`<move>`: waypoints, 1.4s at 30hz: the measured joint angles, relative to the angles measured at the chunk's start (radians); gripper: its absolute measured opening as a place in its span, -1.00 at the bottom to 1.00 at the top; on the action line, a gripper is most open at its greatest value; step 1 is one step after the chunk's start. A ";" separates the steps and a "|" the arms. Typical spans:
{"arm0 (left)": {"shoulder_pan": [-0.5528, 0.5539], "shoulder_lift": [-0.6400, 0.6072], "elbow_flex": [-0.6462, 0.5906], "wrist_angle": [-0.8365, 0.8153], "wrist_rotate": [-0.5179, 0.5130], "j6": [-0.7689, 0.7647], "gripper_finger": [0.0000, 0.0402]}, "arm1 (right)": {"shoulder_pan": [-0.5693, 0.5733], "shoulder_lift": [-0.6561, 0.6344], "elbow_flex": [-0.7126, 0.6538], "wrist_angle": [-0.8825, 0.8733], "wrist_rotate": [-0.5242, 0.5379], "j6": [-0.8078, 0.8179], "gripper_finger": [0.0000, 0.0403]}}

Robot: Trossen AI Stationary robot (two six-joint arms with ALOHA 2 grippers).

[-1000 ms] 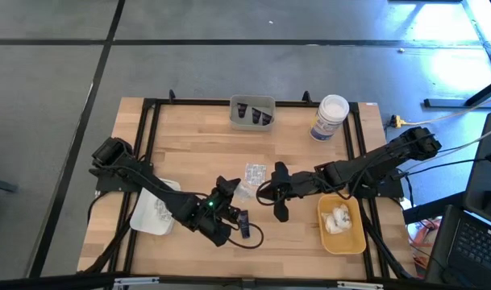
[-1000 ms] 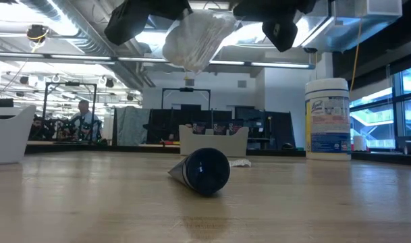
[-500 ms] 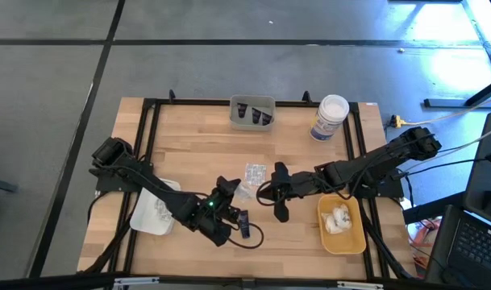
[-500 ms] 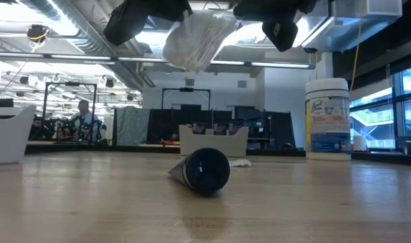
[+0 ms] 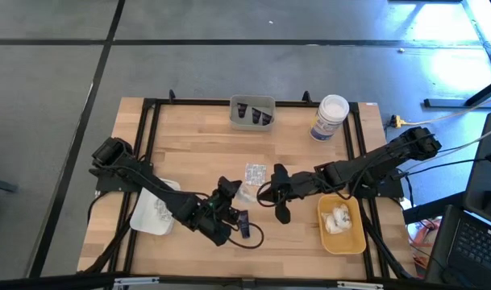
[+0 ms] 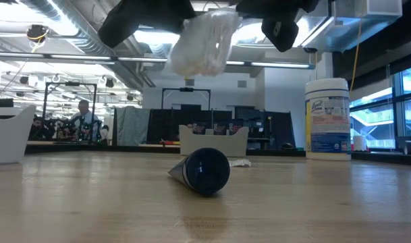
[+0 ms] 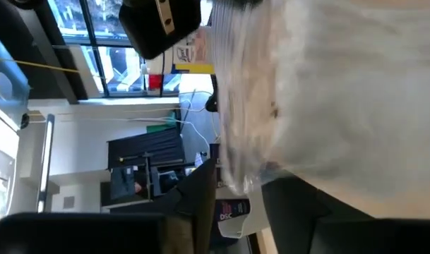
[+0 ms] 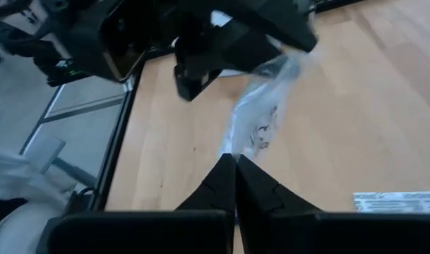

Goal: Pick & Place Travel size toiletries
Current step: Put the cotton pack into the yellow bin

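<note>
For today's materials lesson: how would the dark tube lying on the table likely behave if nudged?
The dark tube lies on its side on bare wood, so it would probably rock or slide rather than roll, because of its flat end. It looks small, so likely light. Its smooth surface may slip.

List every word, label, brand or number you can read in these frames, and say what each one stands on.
"Lysol": cursive brand, as best it reads, on the blue label of the white jar in the low view.
Small print under it on the same label: too small to read.
Labels in the background of the left wrist view: too blurred to read.
High and right wrist views: no readable text.
</note>
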 joint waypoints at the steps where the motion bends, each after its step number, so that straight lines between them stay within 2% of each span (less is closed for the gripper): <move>1: -0.003 -0.003 0.000 -0.022 0.002 -0.011 -0.42 | 0.000 0.000 0.000 -0.003 -0.011 0.007 -0.99; 6: -0.009 -0.053 0.000 -0.197 0.069 -0.199 -0.31 | 0.010 0.000 0.000 -0.043 -0.060 0.045 -0.98; 11: -0.006 -0.122 0.000 -0.311 0.238 -0.413 -0.28 | 0.041 -0.013 0.000 -0.113 -0.079 0.091 -0.99; 14: -0.005 -0.151 0.000 -0.339 0.330 -0.481 -0.29 | 0.064 -0.029 -0.001 -0.161 -0.075 0.130 -0.99; 17: -0.004 -0.177 0.000 -0.362 0.381 -0.520 -0.31 | 0.088 -0.051 -0.001 -0.217 -0.067 0.172 -0.99; 21: -0.007 -0.214 -0.028 -0.384 0.397 -0.559 -0.34 | 0.136 -0.098 -0.001 -0.308 -0.025 0.247 -0.99; 26: -0.007 -0.244 -0.048 -0.405 0.403 -0.614 -0.37 | 0.229 -0.179 -0.001 -0.446 0.068 0.428 -0.99; 33: -0.007 -0.243 -0.048 -0.401 0.403 -0.609 -0.41 | 0.399 -0.267 0.000 -0.609 0.206 0.682 -0.99; 37: -0.006 -0.243 -0.048 -0.401 0.398 -0.608 -0.41 | 0.481 -0.289 0.000 -0.716 0.212 0.798 -0.99; 42: -0.006 -0.243 -0.048 -0.401 0.395 -0.605 -0.42 | 0.568 -0.307 0.000 -0.804 0.177 0.867 -0.99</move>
